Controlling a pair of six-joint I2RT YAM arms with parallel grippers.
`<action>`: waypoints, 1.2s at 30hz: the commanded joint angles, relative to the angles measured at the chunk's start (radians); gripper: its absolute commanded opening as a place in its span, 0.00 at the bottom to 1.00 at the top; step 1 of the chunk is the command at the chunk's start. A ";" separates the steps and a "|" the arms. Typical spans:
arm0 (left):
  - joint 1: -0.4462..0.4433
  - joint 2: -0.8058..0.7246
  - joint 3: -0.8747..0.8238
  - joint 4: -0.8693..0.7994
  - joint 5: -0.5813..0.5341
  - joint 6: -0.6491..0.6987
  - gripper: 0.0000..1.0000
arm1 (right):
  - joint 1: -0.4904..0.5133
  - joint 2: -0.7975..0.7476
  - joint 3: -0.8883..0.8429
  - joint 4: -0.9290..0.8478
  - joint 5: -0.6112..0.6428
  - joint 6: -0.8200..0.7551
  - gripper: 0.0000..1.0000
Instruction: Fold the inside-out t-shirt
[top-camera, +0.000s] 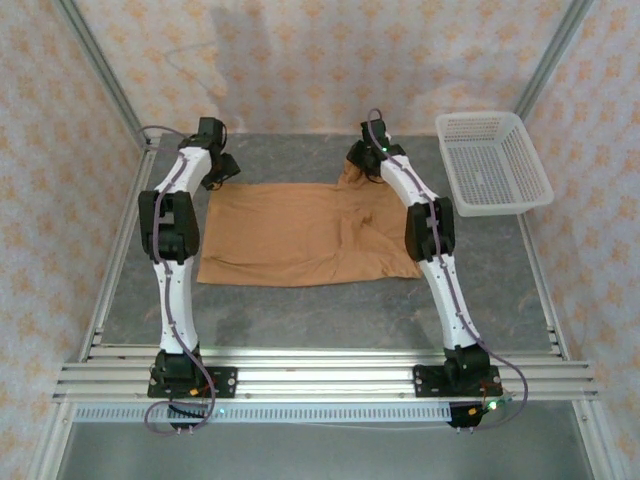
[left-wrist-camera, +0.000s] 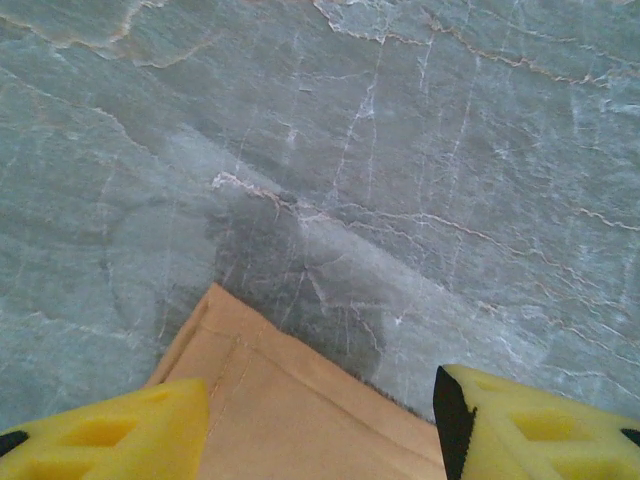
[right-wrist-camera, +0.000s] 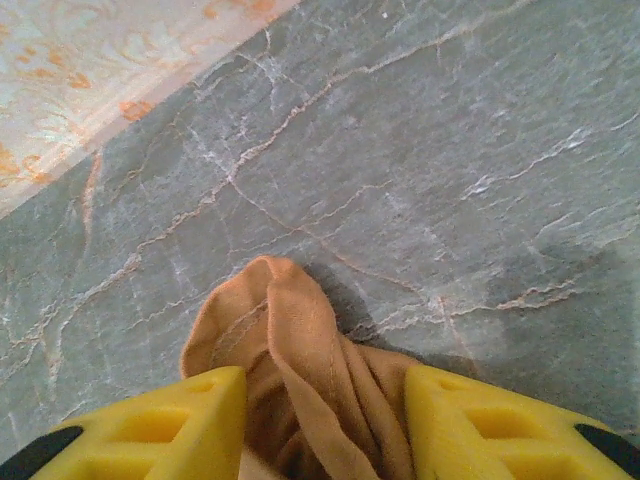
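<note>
Overhead view of a grey marbled table (top-camera: 300, 320) with two white robot arms reaching away from the bottom of the frame. The inside-out t-shirt (top-camera: 300, 235), an orange-tan cloth, lies mostly flat in the centre of the frame between the arms. A white plastic basket (top-camera: 478, 118) sits at the upper right, apart from the shirt.

The left gripper (top-camera: 222, 168) is at the shirt's upper left corner. From the left wrist camera, the left gripper (left-wrist-camera: 320, 400) has its yellow fingers (left-wrist-camera: 120, 430) spread apart at the bottom of the frame, and a flat hemmed corner of the shirt (left-wrist-camera: 270, 390) lies between them on the table (left-wrist-camera: 400, 150).

The right gripper (top-camera: 357, 160) is at the shirt's upper right corner, where the cloth is gathered. From the right wrist camera, the right gripper (right-wrist-camera: 325, 375) is closing on a bunched fold of the shirt (right-wrist-camera: 290, 330), which fills the gap between the yellow fingers (right-wrist-camera: 480, 420). Patterned wall (right-wrist-camera: 80, 70) shows at the upper left.
</note>
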 joint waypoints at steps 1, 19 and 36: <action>0.012 0.074 0.056 -0.082 -0.027 0.026 0.62 | -0.005 0.044 0.025 -0.002 -0.010 0.028 0.43; 0.017 0.038 0.171 -0.149 0.044 -0.002 0.00 | -0.034 -0.192 0.066 -0.123 -0.041 -0.249 0.00; 0.015 -0.306 -0.121 -0.084 0.066 -0.013 0.00 | -0.018 -0.591 -0.311 -0.249 -0.149 -0.328 0.00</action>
